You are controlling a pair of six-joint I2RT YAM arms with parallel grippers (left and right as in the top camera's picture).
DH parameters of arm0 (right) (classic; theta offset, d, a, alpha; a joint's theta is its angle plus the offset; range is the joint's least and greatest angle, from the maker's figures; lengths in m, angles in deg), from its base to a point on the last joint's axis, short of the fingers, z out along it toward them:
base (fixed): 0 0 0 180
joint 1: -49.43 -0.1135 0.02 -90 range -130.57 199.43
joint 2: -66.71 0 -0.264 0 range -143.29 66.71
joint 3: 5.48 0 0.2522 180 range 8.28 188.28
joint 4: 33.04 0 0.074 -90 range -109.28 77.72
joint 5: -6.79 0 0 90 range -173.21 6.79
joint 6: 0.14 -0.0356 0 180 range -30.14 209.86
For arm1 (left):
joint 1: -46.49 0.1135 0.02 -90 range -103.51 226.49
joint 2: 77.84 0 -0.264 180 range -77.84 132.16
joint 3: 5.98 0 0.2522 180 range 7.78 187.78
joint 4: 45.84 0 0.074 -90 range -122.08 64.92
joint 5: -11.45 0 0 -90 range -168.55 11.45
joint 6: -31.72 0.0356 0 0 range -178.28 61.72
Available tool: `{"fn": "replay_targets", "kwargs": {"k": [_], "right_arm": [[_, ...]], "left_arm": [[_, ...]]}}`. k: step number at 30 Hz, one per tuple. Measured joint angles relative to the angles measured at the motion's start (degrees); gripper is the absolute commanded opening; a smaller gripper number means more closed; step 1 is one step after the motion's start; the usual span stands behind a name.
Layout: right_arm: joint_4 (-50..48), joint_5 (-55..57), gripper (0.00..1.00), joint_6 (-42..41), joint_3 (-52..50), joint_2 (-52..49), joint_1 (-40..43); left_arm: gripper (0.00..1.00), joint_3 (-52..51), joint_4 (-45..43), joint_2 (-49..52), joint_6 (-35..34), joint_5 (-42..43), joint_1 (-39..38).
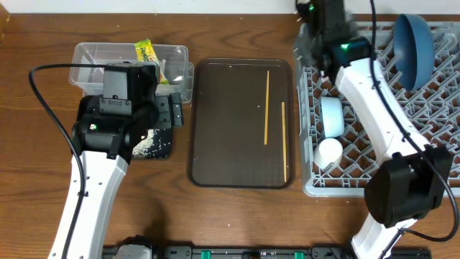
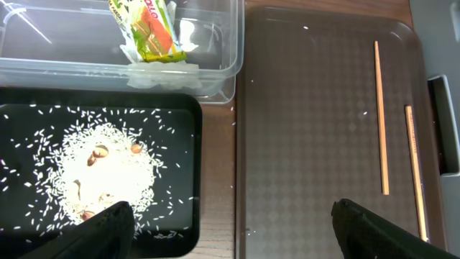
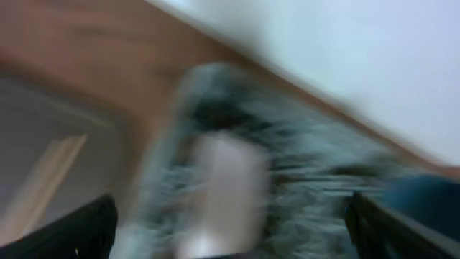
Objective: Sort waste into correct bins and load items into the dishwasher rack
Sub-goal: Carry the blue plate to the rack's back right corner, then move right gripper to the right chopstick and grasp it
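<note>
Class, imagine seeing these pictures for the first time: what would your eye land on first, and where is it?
The big dark blue plate standing on edge in the grey rack at the upper right draws the eye first. Next comes the white rice scattered across the black tray at the left, beside the brown serving tray holding two chopsticks.

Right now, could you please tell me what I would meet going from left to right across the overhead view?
snack wrapper → upper chopstick → lower chopstick → dark blue plate, standing in the grey rack
</note>
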State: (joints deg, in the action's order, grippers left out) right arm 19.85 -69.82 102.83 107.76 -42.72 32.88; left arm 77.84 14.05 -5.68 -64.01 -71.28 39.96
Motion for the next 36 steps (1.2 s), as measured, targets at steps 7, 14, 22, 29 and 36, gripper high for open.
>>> {"fn": "replay_targets", "kwargs": {"k": [7, 14, 22, 29, 36], "right_arm": [[6.54, -18.10, 0.99, -10.75, -0.13, -0.02, -3.17], [6.38, -21.42, 0.58, -22.58, -3.13, 0.00, -6.62], [5.99, -11.98, 0.55, -37.55, -11.63, 0.00, -12.66], [5.68, -7.89, 0.49, -42.53, -14.01, -0.07, -14.64], [5.62, -9.60, 0.47, -43.98, -14.05, -3.82, -14.53]], "left_arm": [[0.90, 0.00, 0.00, 0.00, 0.00, 0.00, 0.00], [0.90, 0.00, -0.02, 0.00, 0.00, 0.00, -0.02], [0.90, 0.00, 0.00, 0.00, 0.00, 0.00, -0.02], [0.90, 0.00, 0.00, 0.00, 0.00, 0.00, -0.02], [0.90, 0.00, 0.00, 0.00, 0.00, 0.00, 0.00]]}}
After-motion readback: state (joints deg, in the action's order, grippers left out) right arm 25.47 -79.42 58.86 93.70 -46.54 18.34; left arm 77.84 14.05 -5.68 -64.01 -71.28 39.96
